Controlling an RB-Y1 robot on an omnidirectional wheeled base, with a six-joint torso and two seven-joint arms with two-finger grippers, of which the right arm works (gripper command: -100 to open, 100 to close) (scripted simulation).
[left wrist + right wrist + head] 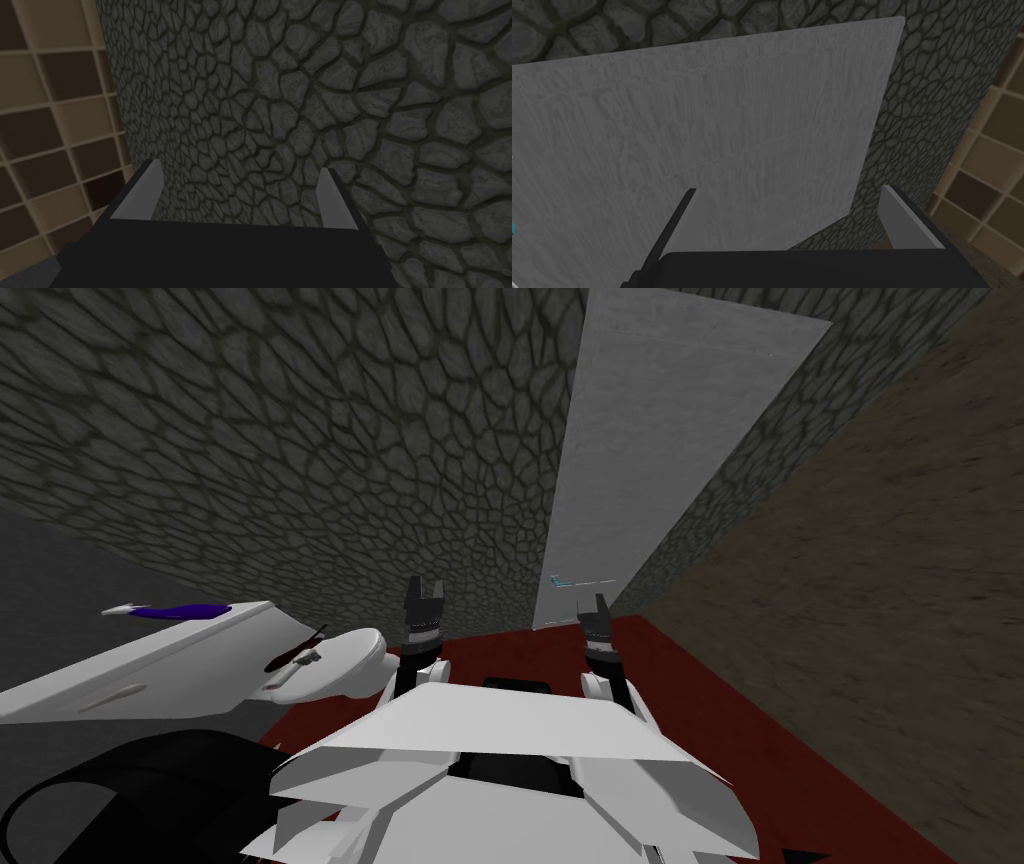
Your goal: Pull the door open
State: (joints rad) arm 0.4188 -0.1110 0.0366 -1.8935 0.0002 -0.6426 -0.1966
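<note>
My right tool (594, 604), open and empty, faces the grey door (650, 458) at one o'clock; left tool (425, 586) open too.

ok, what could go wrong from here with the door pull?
1. Right gripper is open and faces the bare door panel. The handle sits off to one side, so closing now would likely grab nothing.
2. The toilet stands close on my left; backing up to swing the door may bump it.
</note>
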